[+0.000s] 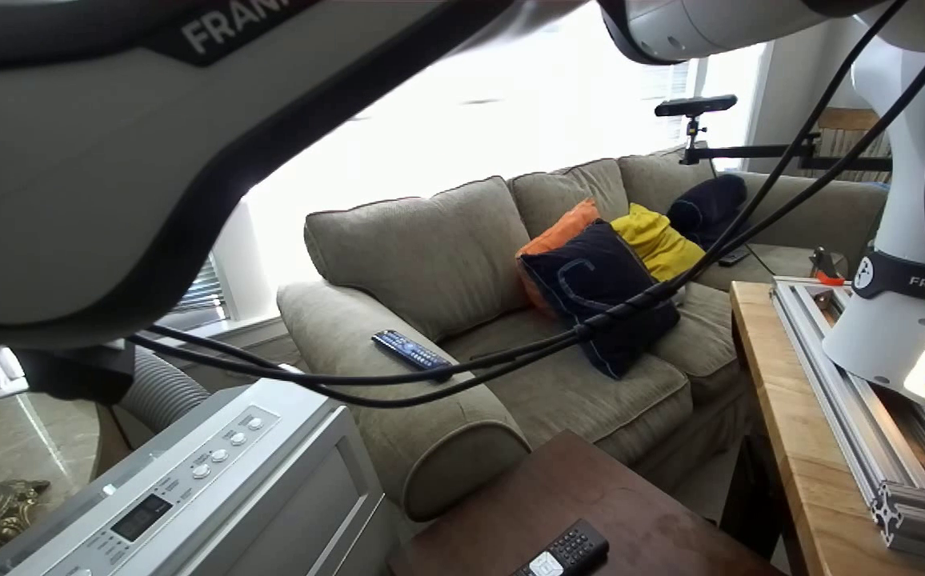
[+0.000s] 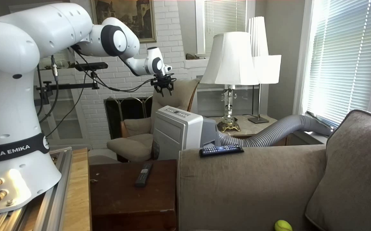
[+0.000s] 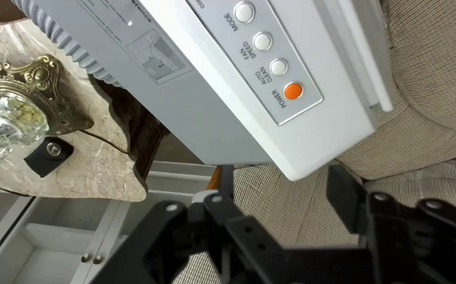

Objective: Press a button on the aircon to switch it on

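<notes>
Nearby, the arm (image 2: 9, 112) stands on the desk (image 2: 80, 189). Just off one desk edge sits the chest (image 2: 118, 195), bearing a black remote (image 2: 143, 175). Across the chest from that edge stands the aircon (image 2: 176, 130), an orange POWER button (image 3: 293, 90) at one end. Near that end, higher up, hangs the gripper (image 3: 283, 185), jaws wide apart. Behind both, in an exterior view, is the armchair (image 2: 182, 96).
</notes>
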